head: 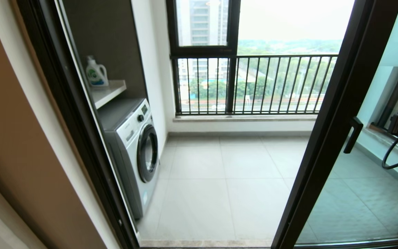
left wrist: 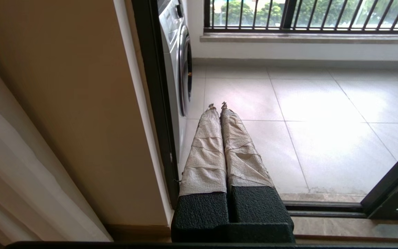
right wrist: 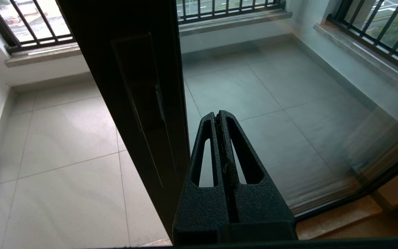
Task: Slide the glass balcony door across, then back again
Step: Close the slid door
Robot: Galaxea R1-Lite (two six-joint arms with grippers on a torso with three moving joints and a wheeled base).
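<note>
Grey-tiled balcony floor (head: 226, 180) is showing through a wide doorway, with the glass balcony door (head: 337, 114) standing at the right side of the opening, its dark frame edge leaning across the head view and its short bar handle (head: 352, 135) sitting on that frame. Nearest the camera, the right gripper (right wrist: 221, 116) is hovering just beside the door's frame, on the glass side of it, fingers pressed together and holding nothing, not touching the handle as far as the wrist view is showing. The left gripper (left wrist: 217, 104) is hanging well apart from the door, near the opposite door jamb (left wrist: 154, 100), its cloth-wrapped fingers (left wrist: 206, 148) also closed on nothing. Past the jamb, across the opening from the door, a white washing machine (head: 136, 152) is sitting under a shelf carrying a detergent bottle (head: 96, 72). Farthest from the door, a black-railed window (head: 254, 83) is spanning the back wall.
</note>
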